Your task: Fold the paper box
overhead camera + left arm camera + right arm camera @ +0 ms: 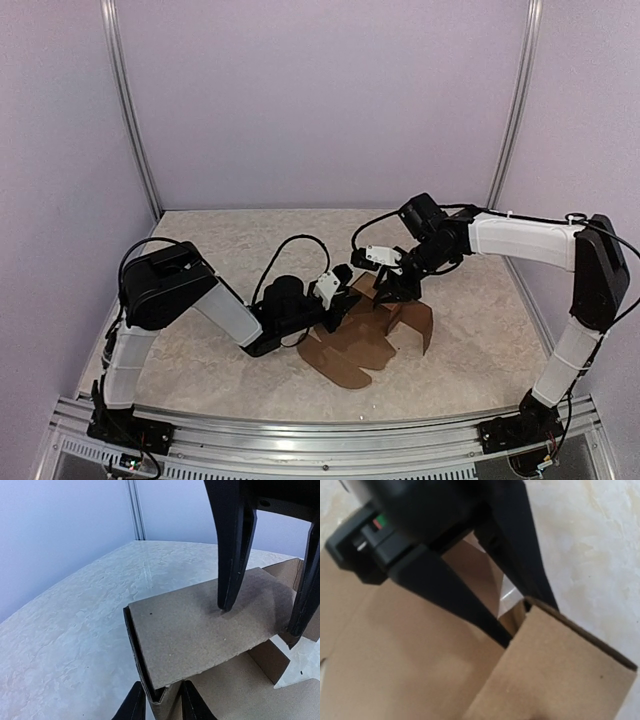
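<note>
The left jaws (162, 700) stand only a little apart, with a folded edge of the paper box (200, 625) between them. One fingertip (135, 705) lies against the outer side of the fold and the other against the inner side, so they are pinching the cardboard. From that fold a flat brown panel runs away from the left jaws towards the right jaws (260, 619).

The right jaws are apart and grip nothing. One fingertip (225, 605) rests on the top face of the panel; the other comes down at the panel's far edge, just beside an upright flap. In the right wrist view the right jaws (527, 622) straddle the top edge of a standing cardboard wall, with more of the paper box (410, 645) beneath them.

From above, the left jaws (338, 295) and right jaws (392, 292) face each other closely over the paper box (355, 350). Its rounded flaps spread flat on the near side of both jaws, and one wall stands up below the right jaws.

The surface (230, 240) is pale and marbled. Plain lilac walls (320, 100) enclose it beyond the jaws, with metal posts (130, 110) at the corners.
</note>
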Robot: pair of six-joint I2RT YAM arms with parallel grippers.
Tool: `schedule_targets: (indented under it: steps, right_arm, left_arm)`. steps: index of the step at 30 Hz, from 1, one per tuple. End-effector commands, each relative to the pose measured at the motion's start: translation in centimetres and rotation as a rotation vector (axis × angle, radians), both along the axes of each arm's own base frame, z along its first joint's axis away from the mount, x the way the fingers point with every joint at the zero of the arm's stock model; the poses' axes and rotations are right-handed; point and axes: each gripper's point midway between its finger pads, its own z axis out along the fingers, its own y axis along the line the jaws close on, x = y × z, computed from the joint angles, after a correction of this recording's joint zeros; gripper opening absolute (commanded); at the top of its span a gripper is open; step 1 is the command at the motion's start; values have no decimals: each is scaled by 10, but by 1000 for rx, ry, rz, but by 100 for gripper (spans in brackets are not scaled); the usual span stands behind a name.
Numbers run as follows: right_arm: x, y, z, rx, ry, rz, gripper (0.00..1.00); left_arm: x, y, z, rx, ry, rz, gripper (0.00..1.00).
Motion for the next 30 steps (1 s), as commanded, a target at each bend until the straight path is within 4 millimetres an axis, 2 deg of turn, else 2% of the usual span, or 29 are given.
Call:
schedule_targets:
  steps: [1,4,7,9,14,20,24,27,30]
  right_arm:
    - [-4,-11,8,10,95,-31,36]
    - [11,-20,33,81,89,-80,37]
    - [35,-40,43,135,96,-166,38]
    - [43,-48,37,154,131,-200,39]
    - [50,-51,4,153,236,-264,40]
    - [34,-42,-22,172,424,-243,41]
    - [25,-38,-29,217,527,-233,42]
    - [26,-36,-29,255,591,-236,43]
    - [29,-32,-28,295,692,-251,52]
  left_arm:
    - [-1,-1,-4,-15,9,3,24]
    - [-3,1,0,-24,25,3,21]
    - [-4,1,4,-22,35,-1,17]
    - [-4,1,4,-16,40,1,14]
    - [-4,1,-3,-7,45,10,11]
    - [0,-4,-7,14,31,24,17]
    - [3,-10,-12,33,27,9,20]
    - [3,-12,-18,49,29,3,20]
    - [3,-11,-21,54,27,4,19]
